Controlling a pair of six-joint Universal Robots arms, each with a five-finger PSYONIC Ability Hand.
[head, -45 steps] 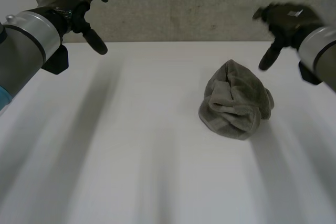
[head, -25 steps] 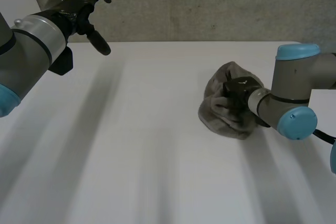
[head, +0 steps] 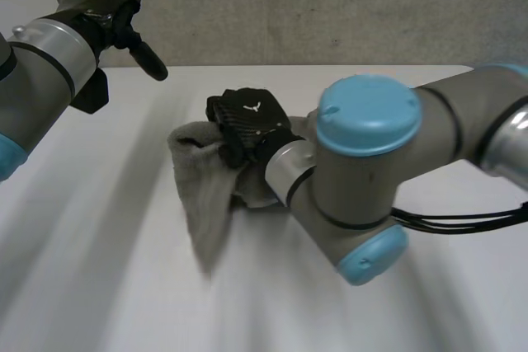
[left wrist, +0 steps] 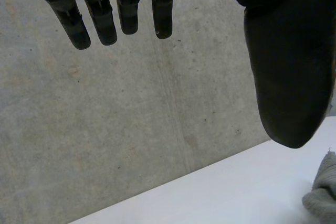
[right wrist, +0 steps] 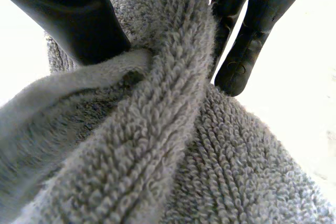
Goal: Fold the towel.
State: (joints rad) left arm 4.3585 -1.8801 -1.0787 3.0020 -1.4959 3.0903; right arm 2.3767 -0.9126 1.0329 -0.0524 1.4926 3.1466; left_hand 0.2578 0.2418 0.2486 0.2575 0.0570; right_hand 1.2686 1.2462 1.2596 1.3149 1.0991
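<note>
Since half a second ago the right hand [head: 247, 121] has swept from the right side of the table [head: 124, 286] to its middle, taking the towel [head: 202, 195] with it. The towel, then a crumpled lump lying right of centre, now hangs from that hand near the table's centre in a long drooping fold; whether its lower end touches the table I cannot tell. In the right wrist view the thumb sits on one side of a thick ridge of towel and the fingers [right wrist: 247, 51] on the other, clenched on the cloth between them. The left hand [head: 111, 6] stays raised at the far left in front of the concrete wall [head: 330, 6], well apart from the towel, its fingers straight and relaxed, grasping nothing
</note>
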